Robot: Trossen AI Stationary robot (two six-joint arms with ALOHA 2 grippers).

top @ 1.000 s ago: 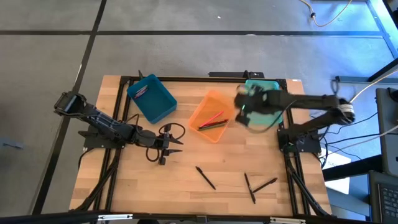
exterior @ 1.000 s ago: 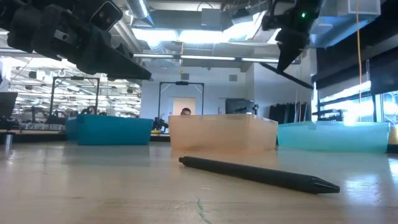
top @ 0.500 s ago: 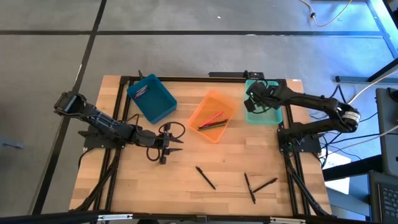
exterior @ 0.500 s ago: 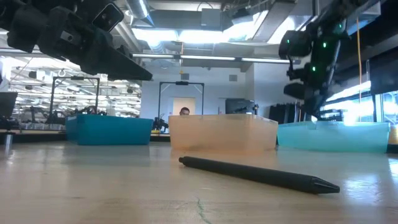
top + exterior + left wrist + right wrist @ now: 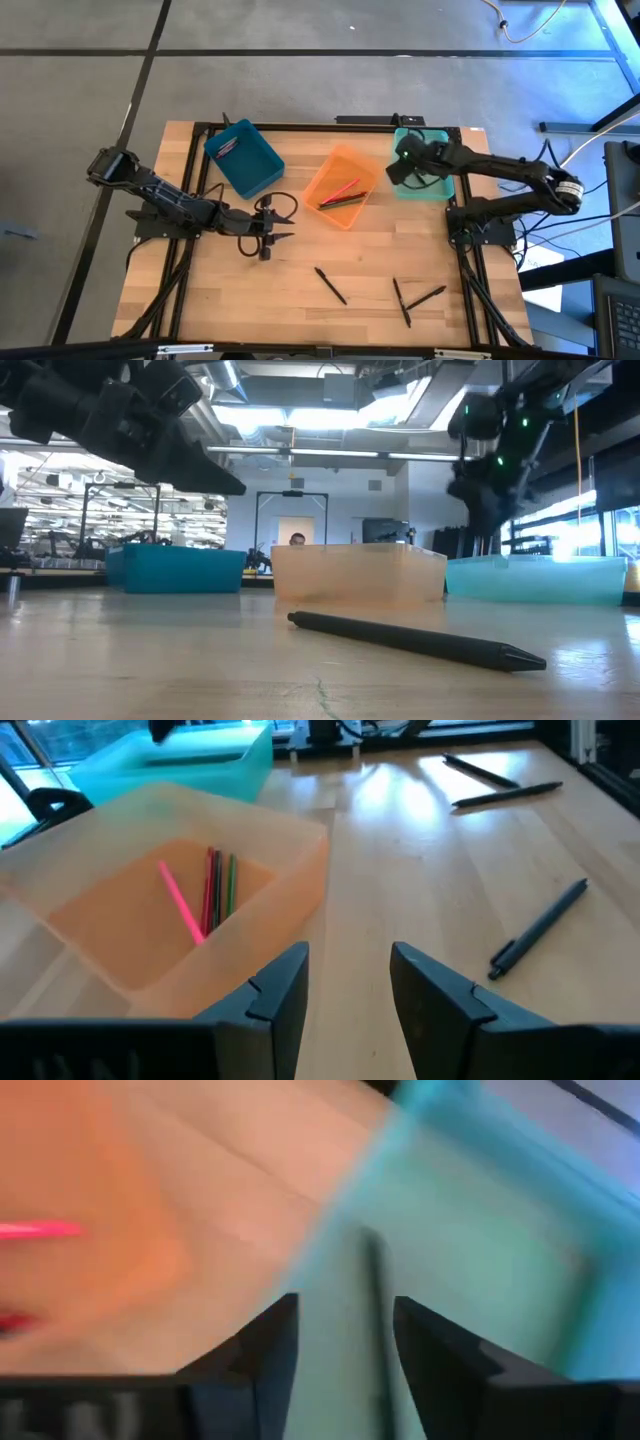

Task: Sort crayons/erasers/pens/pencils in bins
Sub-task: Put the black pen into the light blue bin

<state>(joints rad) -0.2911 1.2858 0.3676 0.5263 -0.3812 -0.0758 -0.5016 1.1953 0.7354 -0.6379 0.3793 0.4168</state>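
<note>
"Where is the right gripper?"

"Over the light teal bin at the far right of the counter. Its fingers are apart and hold nothing. A dark pen lies in that bin."

"And the left gripper?"

"Near the orange bin, which has a pink crayon and pencils inside. Its fingers are spread too, empty. Three black pens lie near the front edge."

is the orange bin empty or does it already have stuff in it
Not empty. The orange bin holds a few thin sticks lying on its floor: a pink one, plus red and green ones beside it.
</note>
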